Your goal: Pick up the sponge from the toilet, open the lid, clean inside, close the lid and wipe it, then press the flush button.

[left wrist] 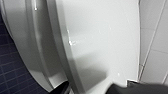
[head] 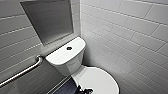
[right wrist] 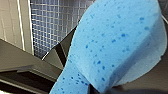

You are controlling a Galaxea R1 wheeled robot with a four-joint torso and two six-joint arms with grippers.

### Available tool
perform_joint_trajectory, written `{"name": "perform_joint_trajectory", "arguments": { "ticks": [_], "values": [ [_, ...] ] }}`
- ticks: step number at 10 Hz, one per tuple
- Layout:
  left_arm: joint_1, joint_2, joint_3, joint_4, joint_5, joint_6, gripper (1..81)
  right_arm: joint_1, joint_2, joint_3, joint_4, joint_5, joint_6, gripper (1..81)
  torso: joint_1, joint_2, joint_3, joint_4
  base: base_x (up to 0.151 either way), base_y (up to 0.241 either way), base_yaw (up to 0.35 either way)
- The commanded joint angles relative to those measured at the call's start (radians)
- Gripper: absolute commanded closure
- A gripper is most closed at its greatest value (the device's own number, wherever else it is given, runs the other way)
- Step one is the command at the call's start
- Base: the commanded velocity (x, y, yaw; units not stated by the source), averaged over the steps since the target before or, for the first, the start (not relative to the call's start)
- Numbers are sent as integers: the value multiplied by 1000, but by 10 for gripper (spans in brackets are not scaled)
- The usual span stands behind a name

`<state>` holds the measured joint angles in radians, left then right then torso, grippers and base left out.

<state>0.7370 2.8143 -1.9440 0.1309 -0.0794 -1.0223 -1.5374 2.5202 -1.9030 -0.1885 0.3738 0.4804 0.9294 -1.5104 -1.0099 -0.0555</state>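
done so far: sponge [right wrist: 117, 42] off the toilet [head: 67, 67] and up in the air, right claw [right wrist: 101, 88] clamped on it by the look of it. lid [head: 100, 80] down flat on the bowl. left claw [head: 83, 90] at the lid's near-left rim, fingers [left wrist: 62, 88] apart w/ the rim btwn them, not pinching as far as seen. no way to tell abt the inside cleaning. prob left to do: lift lid, scrub inside, shut it, wipe the top, push the flush button [head: 69, 48] in the middle of the tank top.

room: tight corner. tiled wall [head: 130, 37] just beside the lid on the right, so little space that side. grab bar [head: 22, 72] on the left wall, near the tank. metal panel [head: 50, 20] above the tank; room needed there for swinging the lid up. dark floor [head: 65, 88] open on the left, prob the best side for arms.
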Motion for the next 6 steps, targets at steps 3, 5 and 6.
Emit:
{"name": "perform_joint_trajectory", "arguments": {
  "ticks": [3, 5, 6],
  "values": [
    [-162, -117, 281, 30, -241, -79, 10, -8, -25, 15, -17, -50, 4, 811, 0, 0, 0, 0, 0, 0, 0],
    [-161, -153, 336, 32, -264, -100, 10, -8, -24, 13, -16, -50, 4, 811, 0, 0, 0, 0, 0, 0, 0],
    [-161, -169, 353, 32, -287, -125, 10, -13, -24, 12, -16, -49, 4, 811, 0, 0, 0, 0, 0, 0, 0]
  ]
}}
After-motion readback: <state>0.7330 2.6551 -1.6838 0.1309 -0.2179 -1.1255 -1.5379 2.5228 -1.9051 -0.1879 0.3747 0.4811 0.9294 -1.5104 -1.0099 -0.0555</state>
